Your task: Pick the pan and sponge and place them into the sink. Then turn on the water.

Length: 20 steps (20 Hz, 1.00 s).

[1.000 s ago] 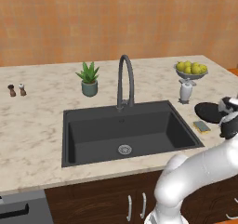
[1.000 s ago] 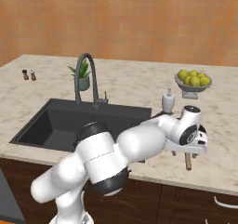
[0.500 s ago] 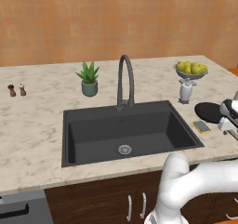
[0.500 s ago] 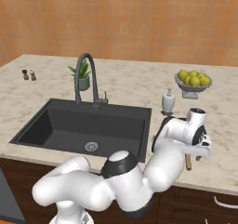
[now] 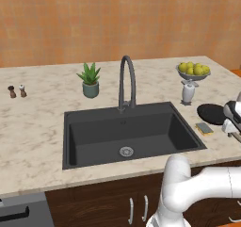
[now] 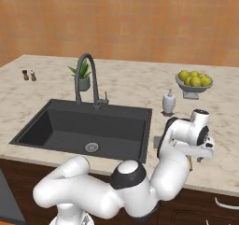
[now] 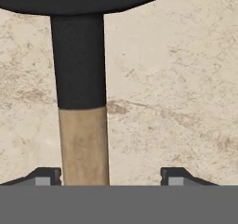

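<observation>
Pan (image 5: 211,113) sits at the right edge of frame on the tabletop (image 5: 37,122), sponge (image 5: 204,128) just beside it, sink (image 5: 127,133) mid-frame holds neither, fruit bowl (image 5: 193,71) upper right, jaws apart around the handle.

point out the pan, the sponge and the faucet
pan (image 7: 79,56): hand view, black part of its handle
sponge (image 5: 204,128): left base view, its dark top
faucet (image 5: 127,75): left base view, its arched neck
</observation>
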Available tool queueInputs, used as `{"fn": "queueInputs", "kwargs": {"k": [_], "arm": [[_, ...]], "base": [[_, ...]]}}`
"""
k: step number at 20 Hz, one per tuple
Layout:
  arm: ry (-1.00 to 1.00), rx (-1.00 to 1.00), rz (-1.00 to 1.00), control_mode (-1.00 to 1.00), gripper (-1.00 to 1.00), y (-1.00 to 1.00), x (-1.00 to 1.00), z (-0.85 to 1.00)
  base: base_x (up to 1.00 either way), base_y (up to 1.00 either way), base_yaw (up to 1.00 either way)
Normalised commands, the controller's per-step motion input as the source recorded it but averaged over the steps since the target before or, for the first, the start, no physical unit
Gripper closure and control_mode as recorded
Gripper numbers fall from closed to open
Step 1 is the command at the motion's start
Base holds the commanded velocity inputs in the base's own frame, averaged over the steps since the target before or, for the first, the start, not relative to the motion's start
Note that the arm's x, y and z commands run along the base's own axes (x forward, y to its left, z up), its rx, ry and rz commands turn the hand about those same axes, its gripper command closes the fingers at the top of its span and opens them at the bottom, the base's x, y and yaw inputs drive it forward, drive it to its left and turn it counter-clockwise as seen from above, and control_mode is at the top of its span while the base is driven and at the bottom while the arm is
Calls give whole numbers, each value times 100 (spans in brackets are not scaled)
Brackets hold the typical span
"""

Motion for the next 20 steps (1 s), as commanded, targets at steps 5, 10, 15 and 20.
{"fn": "queueInputs", "kwargs": {"k": [5, 10, 15, 20], "arm": [[0, -7, -2, -100, 100, 10, -44, -71], [0, -2, -8, -100, 100, 15, -47, -55], [-3, 3, -13, -100, 100, -10, -35, -4], [-17, 16, -10, -100, 100, -15, -35, 73]], "base": [[0, 0, 0], [0, 0, 0], [0, 0, 0], [0, 0, 0]]}}
